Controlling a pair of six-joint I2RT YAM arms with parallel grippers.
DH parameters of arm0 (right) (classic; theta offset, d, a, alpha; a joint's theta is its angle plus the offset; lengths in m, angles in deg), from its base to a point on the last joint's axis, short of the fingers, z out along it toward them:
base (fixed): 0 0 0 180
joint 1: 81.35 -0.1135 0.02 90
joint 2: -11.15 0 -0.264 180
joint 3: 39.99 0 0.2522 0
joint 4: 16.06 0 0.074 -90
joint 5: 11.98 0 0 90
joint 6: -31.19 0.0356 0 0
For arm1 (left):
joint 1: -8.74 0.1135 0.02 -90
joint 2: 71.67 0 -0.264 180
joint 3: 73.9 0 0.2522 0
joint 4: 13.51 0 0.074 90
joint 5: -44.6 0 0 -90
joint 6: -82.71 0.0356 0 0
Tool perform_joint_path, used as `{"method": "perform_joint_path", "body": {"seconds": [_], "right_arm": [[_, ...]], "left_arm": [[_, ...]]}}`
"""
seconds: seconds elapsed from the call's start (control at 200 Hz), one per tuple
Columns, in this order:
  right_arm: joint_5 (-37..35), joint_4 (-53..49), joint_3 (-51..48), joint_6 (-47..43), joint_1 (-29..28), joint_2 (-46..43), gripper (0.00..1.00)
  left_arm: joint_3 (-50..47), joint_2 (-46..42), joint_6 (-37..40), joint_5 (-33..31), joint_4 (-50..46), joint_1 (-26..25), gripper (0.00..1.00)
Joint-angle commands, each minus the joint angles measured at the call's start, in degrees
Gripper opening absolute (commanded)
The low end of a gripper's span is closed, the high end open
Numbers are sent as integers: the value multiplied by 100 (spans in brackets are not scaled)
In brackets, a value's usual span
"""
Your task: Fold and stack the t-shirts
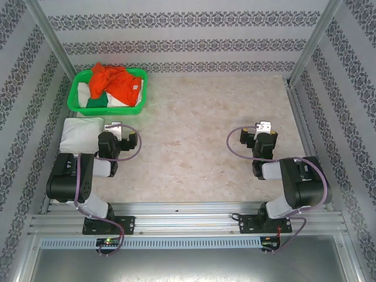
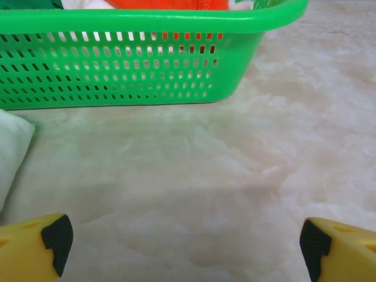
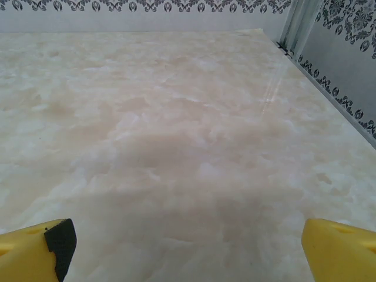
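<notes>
Your left tool (image 2: pixel 185 244) and right tool (image 3: pixel 187 245) stand apart, empty, over the tabletop (image 1: pixel 194 135); tees (image 1: pixel 114 82) lie heaped in the basket (image 2: pixel 117 23) at its far-left corner, one folded white tee (image 1: pixel 79 134) by the left edge

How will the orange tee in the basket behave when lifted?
Likely floppy: the orange tee lies crumpled, heaped above the basket rim. Probably light, but may drag the white tee beneath along.

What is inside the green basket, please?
The green basket holds a crumpled orange-red t-shirt on top, white cloth beside it and a dark green t-shirt at the near left. Whatever lies under them is covered.
</notes>
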Motion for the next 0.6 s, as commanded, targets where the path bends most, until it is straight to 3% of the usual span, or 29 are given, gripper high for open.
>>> {"method": "perform_joint_path", "body": {"seconds": [0.0,0.47,0.594], "right_arm": [[-83,181,33,38,34,7,98],[-79,181,33,43,35,8,98],[-79,174,33,38,34,9,98]], "left_arm": [[57,-6,45,67,212,-28,100],[57,-1,45,66,211,-26,100],[7,-3,-67,-268,314,-28,100]]}}
